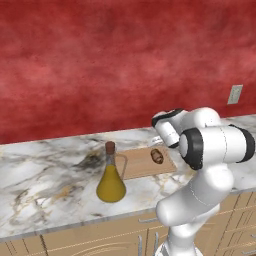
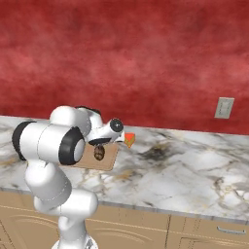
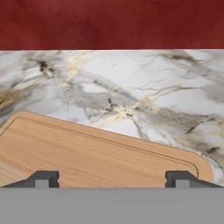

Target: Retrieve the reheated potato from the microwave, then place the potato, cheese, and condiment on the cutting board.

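One lumpy potato point(image 1: 157, 156) on wood-grain cutting board point(image 1: 140, 167)

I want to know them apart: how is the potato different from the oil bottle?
The potato is a small dark brown lump; the bottle is much taller, clear glass with yellow liquid and a cork. The potato lies on the cutting board; the bottle stands upright on the marble counter beside it. Neither is being held.

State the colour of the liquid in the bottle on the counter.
Yellow-olive; the bottle has a brown cork. It shows best in the left base view.
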### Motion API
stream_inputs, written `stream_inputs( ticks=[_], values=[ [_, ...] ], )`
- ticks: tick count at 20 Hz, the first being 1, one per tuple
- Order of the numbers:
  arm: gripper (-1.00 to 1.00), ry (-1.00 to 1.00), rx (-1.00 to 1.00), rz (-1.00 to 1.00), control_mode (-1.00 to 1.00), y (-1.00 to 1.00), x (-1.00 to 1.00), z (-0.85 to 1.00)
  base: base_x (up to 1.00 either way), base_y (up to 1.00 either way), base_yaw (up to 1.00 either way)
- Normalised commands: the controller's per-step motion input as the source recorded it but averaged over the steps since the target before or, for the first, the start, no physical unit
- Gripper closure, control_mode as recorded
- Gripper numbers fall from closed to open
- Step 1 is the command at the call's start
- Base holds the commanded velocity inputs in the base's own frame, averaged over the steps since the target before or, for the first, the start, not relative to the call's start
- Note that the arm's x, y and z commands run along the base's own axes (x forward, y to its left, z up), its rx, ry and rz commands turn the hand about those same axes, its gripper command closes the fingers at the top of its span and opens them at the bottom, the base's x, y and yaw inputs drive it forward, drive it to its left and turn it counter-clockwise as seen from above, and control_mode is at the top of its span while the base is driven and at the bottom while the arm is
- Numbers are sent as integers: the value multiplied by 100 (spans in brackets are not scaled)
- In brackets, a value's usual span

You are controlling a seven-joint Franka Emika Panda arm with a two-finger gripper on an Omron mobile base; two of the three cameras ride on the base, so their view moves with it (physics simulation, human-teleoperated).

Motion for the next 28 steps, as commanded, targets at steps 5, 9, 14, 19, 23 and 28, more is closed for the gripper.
stream_inputs(
  ticks=[5, 9, 14, 19, 23, 28],
  values=[
    [-100, -5, -1, -11, -100, -4, 11, 35, 0, 0, 0],
    [-100, 0, -4, -16, -100, -19, 14, 37, 0, 0, 0],
    [-100, 6, -6, -17, -100, -25, 8, 33, 0, 0, 0],
    [-100, 15, -9, -6, -100, -25, 0, 31, 0, 0, 0],
    [-100, 14, -5, 0, -100, -20, 0, 40, 0, 0, 0],
    [-100, 13, -5, 0, -100, -27, 0, 37, 0, 0, 0]
  ],
)
